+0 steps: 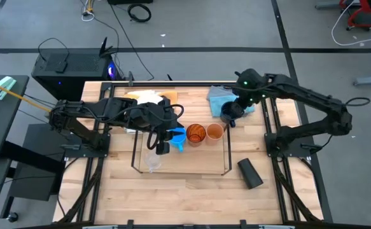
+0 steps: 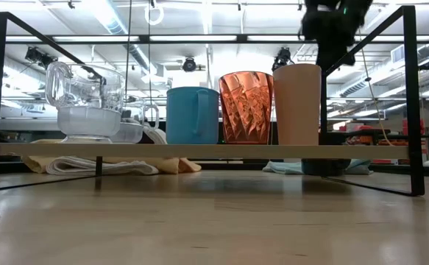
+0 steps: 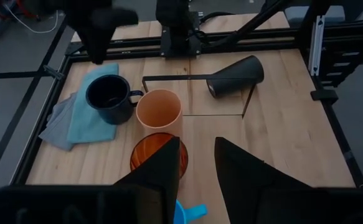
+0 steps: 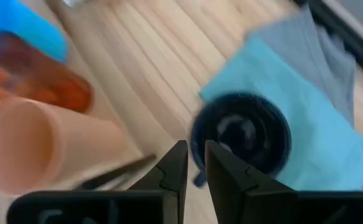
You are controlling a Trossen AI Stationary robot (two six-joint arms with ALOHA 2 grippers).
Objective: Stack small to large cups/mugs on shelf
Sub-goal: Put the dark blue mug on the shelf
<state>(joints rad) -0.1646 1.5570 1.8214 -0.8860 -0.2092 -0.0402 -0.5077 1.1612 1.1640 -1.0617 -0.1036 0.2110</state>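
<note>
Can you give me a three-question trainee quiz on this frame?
1. True or false: the black cup stands upright on the shelf.
2. What does the navy mug sit on?
3. Which tool hangs over the navy mug: A left, B right?

Key:
1. False; it lies on its side on the table, outside the shelf.
2. A blue cloth.
3. B, the right tool; the left tool is above the shelf.
</note>
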